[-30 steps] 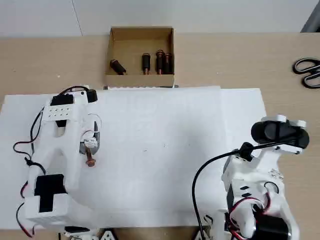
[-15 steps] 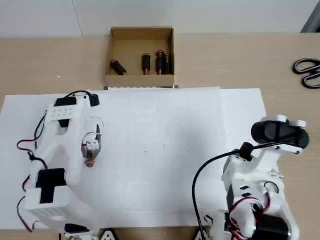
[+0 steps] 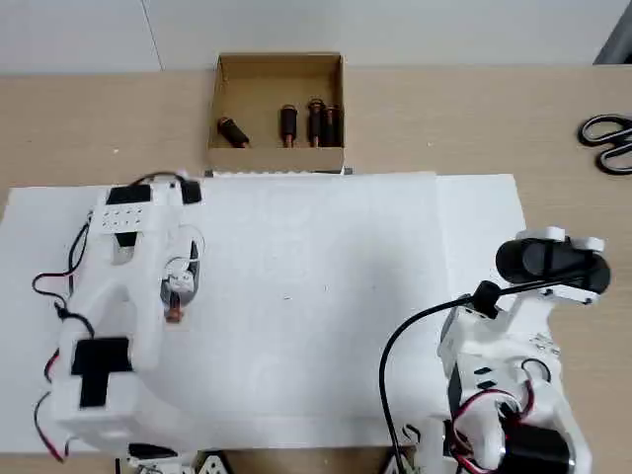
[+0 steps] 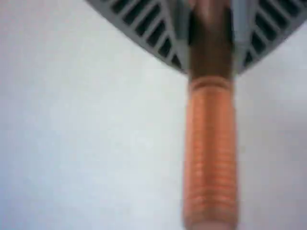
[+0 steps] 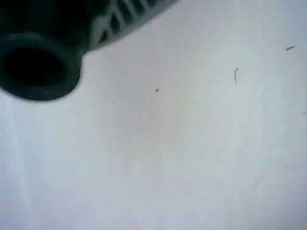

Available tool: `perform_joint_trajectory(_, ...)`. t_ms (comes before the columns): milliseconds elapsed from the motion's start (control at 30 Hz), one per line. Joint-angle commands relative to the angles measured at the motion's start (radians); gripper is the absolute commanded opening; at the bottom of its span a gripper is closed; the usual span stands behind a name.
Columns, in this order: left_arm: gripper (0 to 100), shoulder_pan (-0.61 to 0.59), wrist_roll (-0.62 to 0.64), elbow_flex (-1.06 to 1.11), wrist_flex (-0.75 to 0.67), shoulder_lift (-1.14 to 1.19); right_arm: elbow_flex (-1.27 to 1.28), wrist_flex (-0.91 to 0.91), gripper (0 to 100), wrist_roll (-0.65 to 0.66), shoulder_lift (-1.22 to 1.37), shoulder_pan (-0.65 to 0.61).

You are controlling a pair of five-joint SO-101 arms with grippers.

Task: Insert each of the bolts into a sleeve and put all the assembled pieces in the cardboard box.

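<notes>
- Since a second ago the left arm has eased its load a touch toward 10 o'clock. The right arm and the box contents sit as they did.
- At 9 o'clock on the white foam sheet, the left gripper is clenched on a copper bolt. Its threaded shank hangs bare below the jaws, over the sheet.
- At 12 o'clock the cardboard box holds four assembled pieces in a loose row.
- At 5 o'clock the right arm is folded near the table edge. A dark hollow tube, likely a sleeve, sits beside the right gripper; whether it is gripped cannot be told.
- At 2 o'clock scissors lie well apart from the work.
- Judged from this, four pieces are done, and the held bolt still needs sleeving and boxing.
</notes>
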Motion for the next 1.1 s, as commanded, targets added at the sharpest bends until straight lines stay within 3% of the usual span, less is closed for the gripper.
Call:
perform_joint_trajectory(0, 0, 0.064, -0.106, -0.059, 0.040, -0.175, -0.005, -0.028, 0.3, -0.005, 0.007, 0.002)
perform_joint_trajectory(233, 0, 0.209, -0.480, -0.054, 0.083, -0.315, -0.005, -0.028, 0.3, -0.005, 0.007, 0.002)
perform_joint_trajectory(667, 0, 0.230, -0.764, -0.054, 0.080, -0.313, -0.005, -0.028, 0.3, -0.005, 0.007, 0.002)
perform_joint_trajectory(900, 0, 0.229, -0.798, -0.054, 0.098, -0.319, 0.017, -0.044, 0.3, -0.003, 0.007, 0.005)
perform_joint_trajectory(1067, 0, 0.256, -1.086, -0.054, 0.192, -0.319, 0.017, -0.044, 0.3, -0.002, 0.007, 0.005)
